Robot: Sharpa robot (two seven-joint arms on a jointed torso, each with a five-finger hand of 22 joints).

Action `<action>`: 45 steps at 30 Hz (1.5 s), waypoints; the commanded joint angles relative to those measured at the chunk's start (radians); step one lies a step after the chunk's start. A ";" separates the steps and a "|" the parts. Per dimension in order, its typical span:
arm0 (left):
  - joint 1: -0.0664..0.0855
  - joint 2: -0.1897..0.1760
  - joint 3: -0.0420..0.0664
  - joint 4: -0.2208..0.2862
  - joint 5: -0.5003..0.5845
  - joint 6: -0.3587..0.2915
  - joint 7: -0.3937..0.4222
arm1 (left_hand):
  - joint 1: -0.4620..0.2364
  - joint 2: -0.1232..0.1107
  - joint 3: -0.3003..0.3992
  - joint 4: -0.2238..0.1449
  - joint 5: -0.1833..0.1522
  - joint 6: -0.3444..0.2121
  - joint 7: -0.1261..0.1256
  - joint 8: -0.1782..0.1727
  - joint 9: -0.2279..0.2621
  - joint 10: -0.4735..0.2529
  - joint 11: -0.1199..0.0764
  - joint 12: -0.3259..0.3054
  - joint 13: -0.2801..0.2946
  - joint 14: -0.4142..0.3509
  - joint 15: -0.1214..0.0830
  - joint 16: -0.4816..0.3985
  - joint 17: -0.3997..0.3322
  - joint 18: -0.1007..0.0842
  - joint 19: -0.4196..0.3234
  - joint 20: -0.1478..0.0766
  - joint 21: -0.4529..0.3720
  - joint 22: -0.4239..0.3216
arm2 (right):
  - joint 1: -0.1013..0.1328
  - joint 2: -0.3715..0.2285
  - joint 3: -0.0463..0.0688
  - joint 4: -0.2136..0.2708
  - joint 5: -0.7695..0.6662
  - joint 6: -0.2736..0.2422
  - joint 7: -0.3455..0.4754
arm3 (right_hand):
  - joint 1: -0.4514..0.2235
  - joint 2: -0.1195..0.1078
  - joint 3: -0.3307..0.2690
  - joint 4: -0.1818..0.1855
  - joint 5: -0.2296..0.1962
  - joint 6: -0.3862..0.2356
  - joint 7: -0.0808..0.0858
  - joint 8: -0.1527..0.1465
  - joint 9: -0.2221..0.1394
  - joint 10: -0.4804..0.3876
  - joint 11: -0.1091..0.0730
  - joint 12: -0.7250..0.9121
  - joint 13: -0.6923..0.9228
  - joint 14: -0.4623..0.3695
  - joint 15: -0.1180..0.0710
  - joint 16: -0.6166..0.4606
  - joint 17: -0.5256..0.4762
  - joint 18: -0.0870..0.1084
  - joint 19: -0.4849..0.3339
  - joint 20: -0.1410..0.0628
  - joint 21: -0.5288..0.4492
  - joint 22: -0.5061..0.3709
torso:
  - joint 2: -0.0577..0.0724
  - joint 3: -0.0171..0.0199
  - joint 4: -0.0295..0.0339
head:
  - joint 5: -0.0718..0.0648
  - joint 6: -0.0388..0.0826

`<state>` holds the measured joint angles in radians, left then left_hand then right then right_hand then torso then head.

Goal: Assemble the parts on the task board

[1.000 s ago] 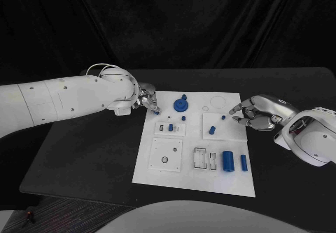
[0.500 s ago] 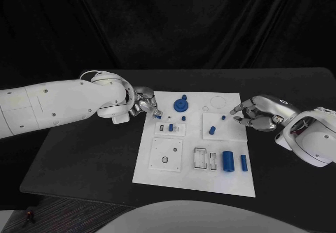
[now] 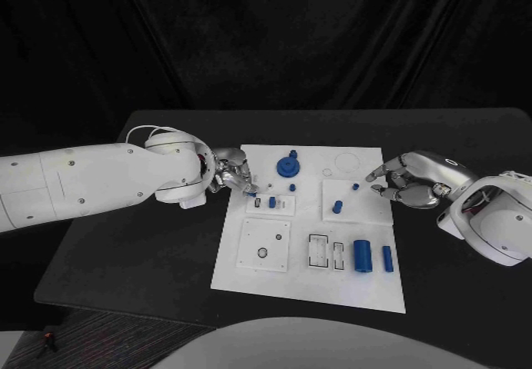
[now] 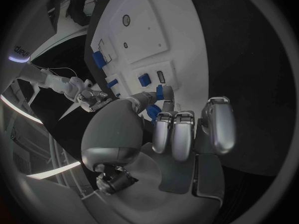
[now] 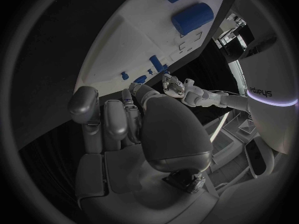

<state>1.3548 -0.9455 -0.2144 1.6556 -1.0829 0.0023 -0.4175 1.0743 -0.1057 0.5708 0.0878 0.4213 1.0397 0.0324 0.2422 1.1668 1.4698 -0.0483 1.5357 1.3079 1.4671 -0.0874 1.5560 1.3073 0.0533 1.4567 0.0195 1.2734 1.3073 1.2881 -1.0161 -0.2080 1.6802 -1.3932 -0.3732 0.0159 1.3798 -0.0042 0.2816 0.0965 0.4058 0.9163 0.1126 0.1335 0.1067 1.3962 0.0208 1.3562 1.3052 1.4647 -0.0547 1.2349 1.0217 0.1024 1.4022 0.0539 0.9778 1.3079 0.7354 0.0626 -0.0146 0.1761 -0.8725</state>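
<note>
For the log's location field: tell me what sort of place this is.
Probably a robotics lab or test cell. A white task board with small blue parts lies on a black table, black drapes hang behind, and the left hand works at the board.

Looks like a robotics lab / test cell. Black table [image 3: 144,254] w/ black curtain backdrop [image 3: 333,54] behind both hands, no household stuff. White task board [image 3: 310,284] between the hands has cut-out slots, a bench fixture. Patterned carpet [image 3: 100,338] shows off the table's near edge, below the left hand.
</note>
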 commanded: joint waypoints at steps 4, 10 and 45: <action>-0.013 0.000 0.001 0.005 -0.076 -0.043 0.008 | -0.011 0.000 0.048 -0.043 -0.005 -0.007 -0.007 0.007 0.002 0.073 0.006 -0.003 0.232 0.088 -0.003 -0.006 0.228 0.010 -0.003 0.002 -0.001 0.180 | -0.003 -0.001 0.000 0.002 0.001 0.002 -0.015 | -0.013 0.000 0.009 -0.003 0.003 0.003 0.005 -0.004 -0.001 -0.010 0.000 -0.010 -0.050 0.000 0.003 -0.015 -0.013 0.008 -0.011 0.002 -0.014 0.110 | 0.001 -0.0010 -0.0004 | 0.001 0.000; -0.019 0.004 0.001 0.008 -0.082 -0.042 0.007 | -0.016 0.001 0.047 -0.041 -0.007 -0.005 -0.008 0.009 0.003 0.073 0.005 -0.002 0.233 0.088 -0.003 -0.005 0.228 0.010 -0.003 0.003 -0.001 0.180 | -0.003 0.000 0.000 0.002 0.002 0.003 -0.015 | -0.014 0.000 0.010 -0.003 0.003 0.004 0.005 -0.004 -0.001 -0.012 0.000 -0.012 -0.052 -0.001 0.003 -0.018 -0.016 0.009 -0.012 0.002 -0.019 0.108 | 0.003 -0.0024 0.0014 | 0.003 0.000; -0.047 0.009 0.001 0.022 -0.058 0.005 0.000 | -0.022 0.007 0.048 -0.037 -0.009 -0.003 -0.008 0.011 0.005 0.071 0.005 -0.004 0.231 0.087 -0.003 -0.007 0.224 0.011 -0.005 0.003 -0.005 0.179 | -0.003 0.004 0.000 -0.002 0.012 0.007 -0.016 | -0.016 0.000 0.013 -0.004 0.003 0.004 0.005 -0.004 -0.002 -0.015 0.000 -0.017 -0.058 -0.003 0.003 -0.024 -0.024 0.010 -0.014 0.002 -0.027 0.106 | 0.002 -0.0010 0.0008 | 0.008 0.000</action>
<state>1.3138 -0.9384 -0.2108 1.6768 -1.1528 -0.0125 -0.4212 1.0506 -0.1087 0.5952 0.0689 0.4131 1.0364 0.0288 0.2496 1.1710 1.4698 -0.0481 1.5361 1.3079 1.4670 -0.0873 1.5526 1.3073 0.0533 1.4567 0.0195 1.2734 1.3073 1.2873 -1.0124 -0.2081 1.6775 -1.3871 -0.3712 0.0139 1.3718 -0.0042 0.2870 0.0910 0.4058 0.9163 0.1126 0.1336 0.1065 1.3880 0.0197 1.3426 1.3000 1.4647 -0.0547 1.2160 0.9983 0.1020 1.3953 0.0538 0.9572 1.3075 0.7374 0.0616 -0.0141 0.1828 -0.8725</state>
